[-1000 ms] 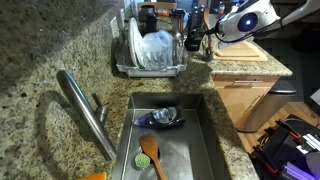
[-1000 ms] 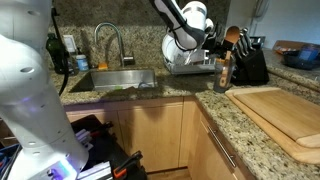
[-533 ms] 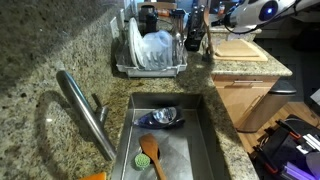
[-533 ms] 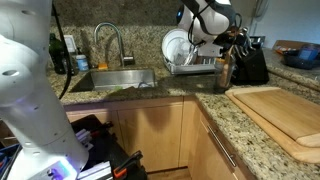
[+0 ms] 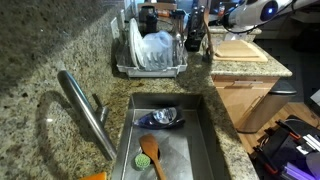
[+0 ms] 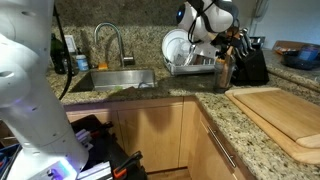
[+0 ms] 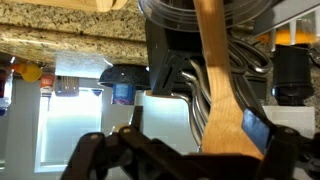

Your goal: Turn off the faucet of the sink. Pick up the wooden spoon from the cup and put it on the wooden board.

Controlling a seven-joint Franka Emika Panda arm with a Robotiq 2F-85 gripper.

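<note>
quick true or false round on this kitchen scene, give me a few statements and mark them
1. The gripper is open. True.
2. A spoon lies on the wooden board. False: the board is bare.
3. An orange-brown spoon lies in the sink. True.
4. The dish rack is empty. False: it holds plates.
5. The gripper hangs over the sink. False: it is beyond the dish rack, its jaws either side of the wooden spoon.
</note>
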